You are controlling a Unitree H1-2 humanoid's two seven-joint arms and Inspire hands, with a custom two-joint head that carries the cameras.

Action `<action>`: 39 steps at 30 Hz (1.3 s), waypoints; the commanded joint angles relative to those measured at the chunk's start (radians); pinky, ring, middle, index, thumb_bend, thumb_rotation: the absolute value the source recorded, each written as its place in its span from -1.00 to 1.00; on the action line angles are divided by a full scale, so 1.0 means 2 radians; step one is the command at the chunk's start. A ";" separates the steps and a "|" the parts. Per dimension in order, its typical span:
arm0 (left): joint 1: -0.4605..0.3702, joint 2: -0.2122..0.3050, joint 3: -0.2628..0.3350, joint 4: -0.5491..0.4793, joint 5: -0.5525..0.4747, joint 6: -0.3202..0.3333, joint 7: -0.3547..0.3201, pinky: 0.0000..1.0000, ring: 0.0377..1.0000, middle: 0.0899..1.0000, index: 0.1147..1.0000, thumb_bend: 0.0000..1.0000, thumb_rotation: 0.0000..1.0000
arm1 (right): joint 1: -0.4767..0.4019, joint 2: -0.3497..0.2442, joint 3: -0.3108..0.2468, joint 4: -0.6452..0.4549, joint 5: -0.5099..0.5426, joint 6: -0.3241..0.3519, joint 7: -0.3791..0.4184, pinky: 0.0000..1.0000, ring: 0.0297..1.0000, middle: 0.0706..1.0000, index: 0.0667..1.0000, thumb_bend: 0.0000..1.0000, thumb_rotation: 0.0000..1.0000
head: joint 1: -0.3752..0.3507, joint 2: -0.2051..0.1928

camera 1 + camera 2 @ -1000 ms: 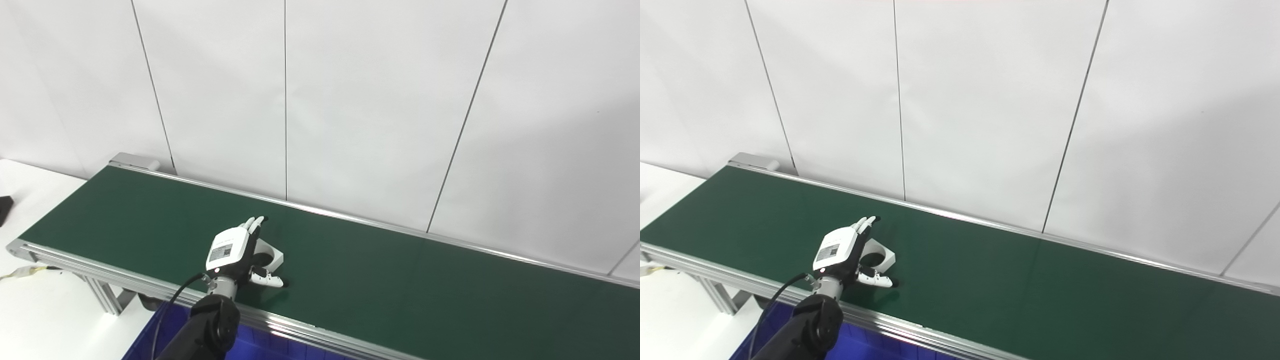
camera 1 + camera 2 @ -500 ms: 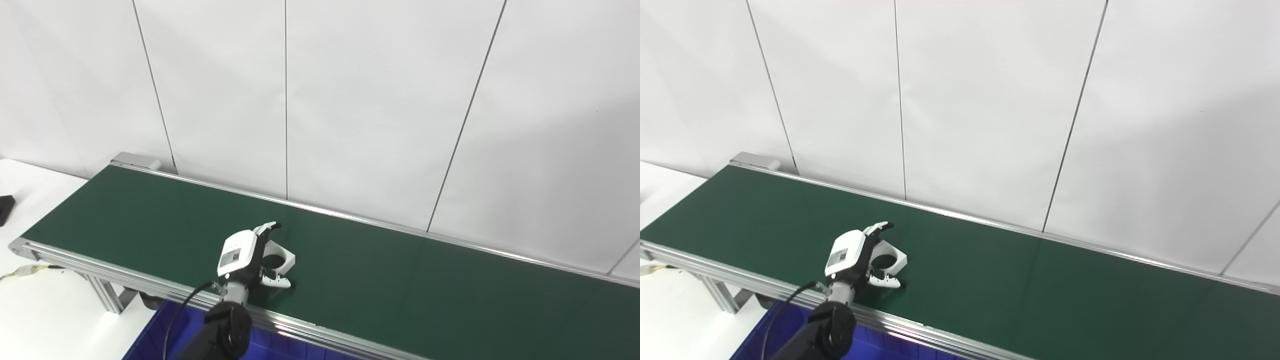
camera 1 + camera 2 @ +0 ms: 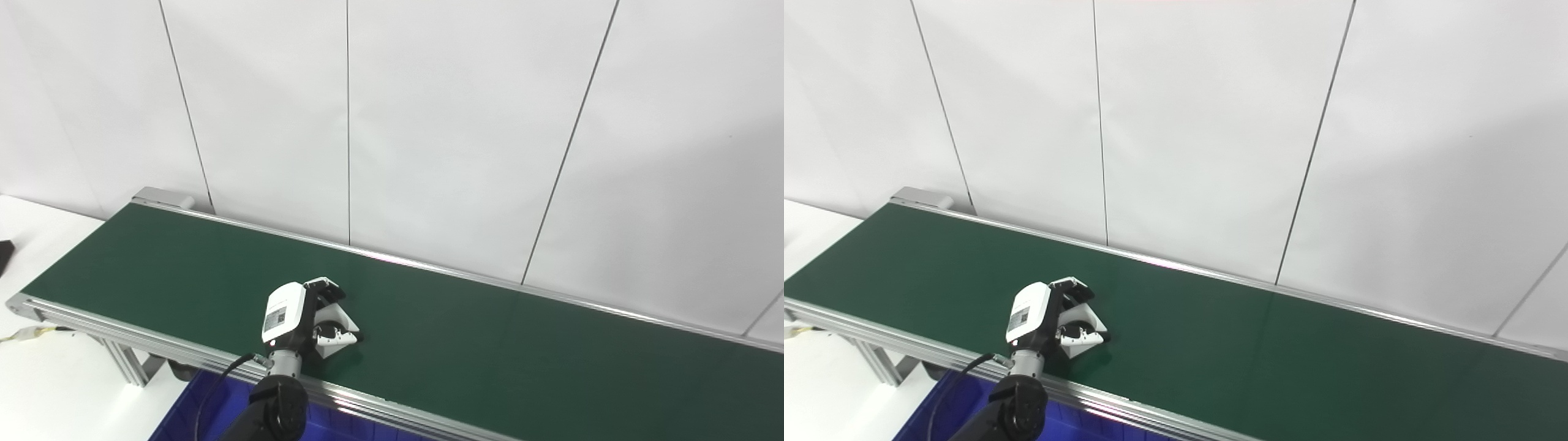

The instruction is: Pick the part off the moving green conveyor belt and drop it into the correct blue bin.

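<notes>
My left hand (image 3: 294,315) is over the near half of the green conveyor belt (image 3: 490,343). Its fingers are curled over the top of a white part (image 3: 335,334) with a round hole, and the thumb presses it from the near side. The part is tilted up on edge in the hand's hold. The same hand (image 3: 1041,312) and part (image 3: 1084,334) show in the right eye view. A blue bin (image 3: 202,416) lies below the belt's near rail, mostly hidden. My right hand is not in view.
The belt's aluminium near rail (image 3: 153,346) runs along the front, with a leg frame (image 3: 125,364) under its left end. A white panel wall (image 3: 429,122) stands behind the belt. A white table (image 3: 37,380) lies to the left.
My left hand has gone from open beside the part to closed on it, and the part has tipped from lying flat to standing on edge. The hand shifted slightly right along the belt.
</notes>
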 commanded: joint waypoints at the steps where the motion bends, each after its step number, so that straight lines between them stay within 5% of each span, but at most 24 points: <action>1: -0.007 0.004 0.006 -0.024 -0.006 -0.010 0.011 -0.29 -0.30 -0.15 0.00 -0.02 -1.00 | -0.005 -0.001 -0.002 -0.013 -0.002 -0.030 -0.010 0.55 0.65 0.69 0.80 1.00 -0.41 | -0.001 0.000; 12: 0.023 -0.003 0.018 -0.080 -0.015 -0.046 0.015 -0.20 -0.26 -0.13 -0.01 -0.01 -1.00 | -0.004 0.000 -0.004 -0.017 -0.007 -0.030 -0.007 0.53 0.65 0.71 0.81 1.00 -0.40 | -0.002 0.001; 21: 0.074 -0.018 0.025 -0.189 -0.020 -0.046 -0.010 -0.16 -0.24 -0.10 -0.03 -0.01 -1.00 | -0.002 0.001 -0.005 -0.022 -0.011 -0.030 -0.009 0.53 0.63 0.69 0.80 1.00 -0.41 | -0.010 0.008; 27: 0.126 -0.026 0.024 -0.269 -0.014 -0.039 -0.039 -0.14 -0.24 -0.11 -0.03 -0.01 -1.00 | 0.003 0.009 -0.013 -0.027 -0.015 -0.030 0.000 0.48 0.60 0.69 0.79 1.00 -0.39 | -0.031 0.021; 31: 0.168 -0.020 0.019 -0.308 -0.033 -0.064 -0.071 -0.07 -0.22 -0.10 -0.04 -0.01 -1.00 | 0.010 0.020 -0.020 -0.049 -0.023 -0.014 0.008 0.46 0.61 0.70 0.79 1.00 -0.34 | -0.074 0.045; 37: 0.197 -0.017 0.022 -0.334 -0.041 -0.089 -0.101 -0.03 -0.21 -0.09 -0.05 -0.01 -1.00 | 0.014 0.030 -0.029 -0.060 -0.024 -0.009 0.019 0.44 0.61 0.70 0.77 1.00 -0.28 | -0.091 0.055; 39: 0.208 -0.014 0.023 -0.345 -0.058 -0.100 -0.116 -0.02 -0.21 -0.09 -0.05 -0.01 -1.00 | 0.019 0.035 -0.030 -0.076 -0.026 0.005 0.024 0.43 0.60 0.70 0.76 1.00 -0.28 | -0.126 0.077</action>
